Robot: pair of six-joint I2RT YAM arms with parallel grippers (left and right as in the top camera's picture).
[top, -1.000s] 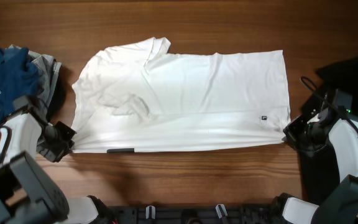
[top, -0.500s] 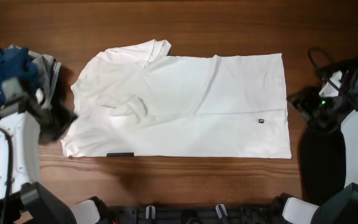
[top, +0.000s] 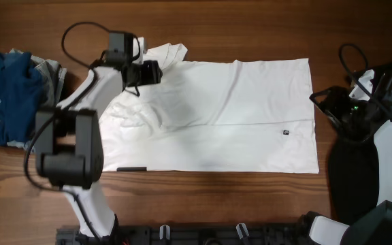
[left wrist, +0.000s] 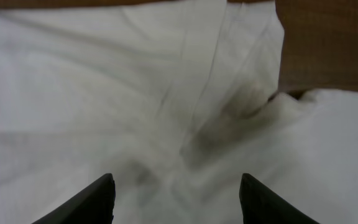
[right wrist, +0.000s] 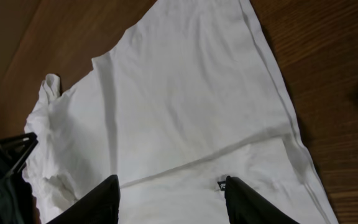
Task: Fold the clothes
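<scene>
The clothes, a white T-shirt (top: 230, 116), lie flat across the wooden table with a fold line running lengthwise and a tiny dark tag (top: 286, 132) near the right end. My left gripper (top: 156, 72) hovers open over the shirt's far left part, by the collar and sleeve. In the left wrist view it (left wrist: 176, 196) has only rumpled white cloth (left wrist: 135, 106) beneath it and nothing between its fingers. My right gripper (top: 327, 109) stands open just off the shirt's right edge. In the right wrist view it (right wrist: 169, 199) looks along the shirt (right wrist: 185, 93), with the tag (right wrist: 222, 184) near one finger.
A heap of blue and grey garments (top: 9, 92) sits at the table's left edge. A dark cloth (top: 349, 180) lies under my right arm at the right edge. Bare wood (top: 216, 197) runs along the near side of the shirt.
Both grippers opened and let go of the shirt's near corners. The left arm swung up to the far left of the shirt; the right rose and moved toward the far side. The near hem now lies flat.
</scene>
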